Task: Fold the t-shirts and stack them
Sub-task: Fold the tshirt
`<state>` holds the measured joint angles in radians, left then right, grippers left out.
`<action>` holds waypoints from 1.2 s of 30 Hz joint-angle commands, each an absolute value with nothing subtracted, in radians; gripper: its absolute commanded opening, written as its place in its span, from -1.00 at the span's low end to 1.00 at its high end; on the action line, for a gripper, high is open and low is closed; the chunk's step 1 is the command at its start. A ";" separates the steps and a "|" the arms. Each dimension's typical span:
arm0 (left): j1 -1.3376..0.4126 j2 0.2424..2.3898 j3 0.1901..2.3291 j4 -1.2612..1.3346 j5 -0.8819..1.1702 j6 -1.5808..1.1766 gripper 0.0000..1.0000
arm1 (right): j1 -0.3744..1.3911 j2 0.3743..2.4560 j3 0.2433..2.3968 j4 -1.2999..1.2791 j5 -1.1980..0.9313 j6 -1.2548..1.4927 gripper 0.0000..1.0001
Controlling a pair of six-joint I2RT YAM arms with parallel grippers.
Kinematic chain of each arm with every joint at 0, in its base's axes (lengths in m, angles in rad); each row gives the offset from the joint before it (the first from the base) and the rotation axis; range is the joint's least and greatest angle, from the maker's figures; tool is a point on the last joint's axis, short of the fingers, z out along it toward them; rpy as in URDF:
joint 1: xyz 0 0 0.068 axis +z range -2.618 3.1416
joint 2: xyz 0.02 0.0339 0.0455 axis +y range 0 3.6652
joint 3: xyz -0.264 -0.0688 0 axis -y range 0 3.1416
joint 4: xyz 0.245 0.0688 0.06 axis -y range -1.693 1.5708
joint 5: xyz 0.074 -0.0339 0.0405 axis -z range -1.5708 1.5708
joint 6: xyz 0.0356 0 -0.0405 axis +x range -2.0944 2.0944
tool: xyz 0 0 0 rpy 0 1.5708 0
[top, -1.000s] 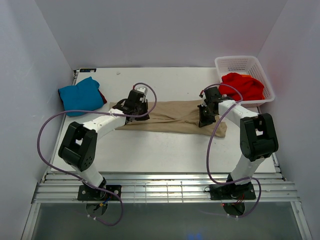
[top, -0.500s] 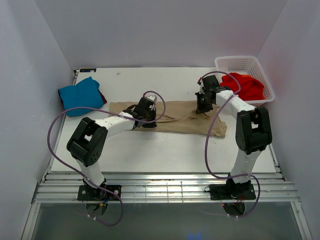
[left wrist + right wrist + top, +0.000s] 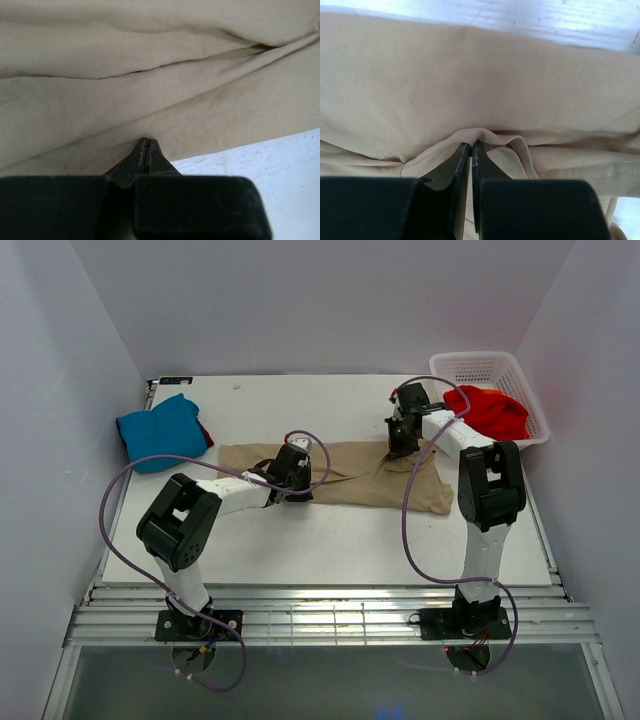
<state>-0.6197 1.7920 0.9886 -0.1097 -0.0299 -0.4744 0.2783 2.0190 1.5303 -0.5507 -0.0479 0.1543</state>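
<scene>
Tan-beige t-shirt [image 3: 350, 462] stretched across frame centre.
Left gripper [image 3: 291, 480], jaws closed, presses on its lower edge left of centre; right gripper [image 3: 399, 445], jaws closed, pinches a fold at its upper right. Teal-blue t-shirt [image 3: 160, 430] lies upper left; bright red t-shirt [image 3: 490, 410] upper right, in basket [image 3: 470, 365].

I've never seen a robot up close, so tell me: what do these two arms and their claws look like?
Both the left arm and right arm have white segments joined by chunky black housings. A thin purple cable loops loosely beside each. The left claw and right claw are black, two-pronged, tapering to a point.
</scene>
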 commanded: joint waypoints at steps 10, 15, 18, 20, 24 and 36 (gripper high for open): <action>-0.637 1.779 0.913 -0.155 -0.049 -0.486 -1.00 | 0.285 2.126 1.761 -0.568 -0.003 0.150 -0.84; -0.640 1.781 0.913 -0.160 -0.049 -0.486 -1.00 | 0.285 2.169 1.807 -0.586 0.027 0.137 -0.43; -0.641 1.784 0.913 -0.163 -0.046 -0.486 -1.00 | 0.285 2.164 1.806 -0.581 0.080 0.117 -0.29; -0.643 1.784 0.913 -0.161 -0.046 -0.486 -1.00 | 0.285 2.137 1.802 -0.566 0.130 0.100 -0.21; -0.646 1.790 0.913 -0.164 -0.043 -0.488 -1.00 | 0.285 2.059 1.783 -0.502 0.172 0.089 -0.20; -0.647 1.783 0.914 -0.169 -0.057 -0.492 -1.00 | 0.287 1.796 1.462 -0.434 0.015 0.162 -0.47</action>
<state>-0.6327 1.7771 0.9524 -0.0624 -0.0525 -0.4953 0.2836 1.7840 1.5085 -0.4084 0.0879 0.1268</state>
